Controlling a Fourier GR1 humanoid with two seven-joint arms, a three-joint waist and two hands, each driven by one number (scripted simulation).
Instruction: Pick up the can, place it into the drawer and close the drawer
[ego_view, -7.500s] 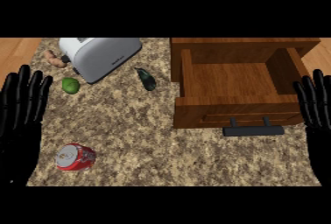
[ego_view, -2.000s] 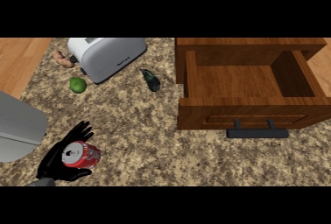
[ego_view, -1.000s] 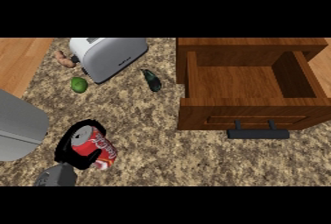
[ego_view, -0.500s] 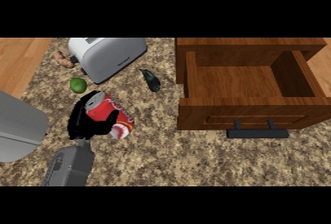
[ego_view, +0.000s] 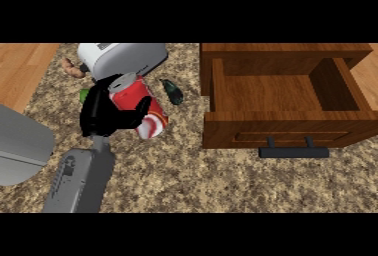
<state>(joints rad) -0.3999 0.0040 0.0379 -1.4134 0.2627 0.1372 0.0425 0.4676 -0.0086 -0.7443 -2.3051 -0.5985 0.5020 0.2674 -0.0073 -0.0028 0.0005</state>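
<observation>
We note open drawer (ego_view: 284, 95) well right of left hand (ego_view: 103, 112), inside bare. Hand curls round can (ego_view: 140, 106), thumb across its side, can tilted, carried above counter (ego_view: 221, 175). We judge can light, rigid, smooth-walled, likely slippery; mid-body wrap seems best hold. Right hand unseen

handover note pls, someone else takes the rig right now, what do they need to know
Left hand: curled round the red can, holding it above the counter, left of the drawer.
Right hand: not in view.
Drawer: open, nothing seen inside, black handle facing the robot.
Done: can picked up.
Left: carry the can right over the drawer's left wall, set it inside, release, push the drawer closed.
</observation>
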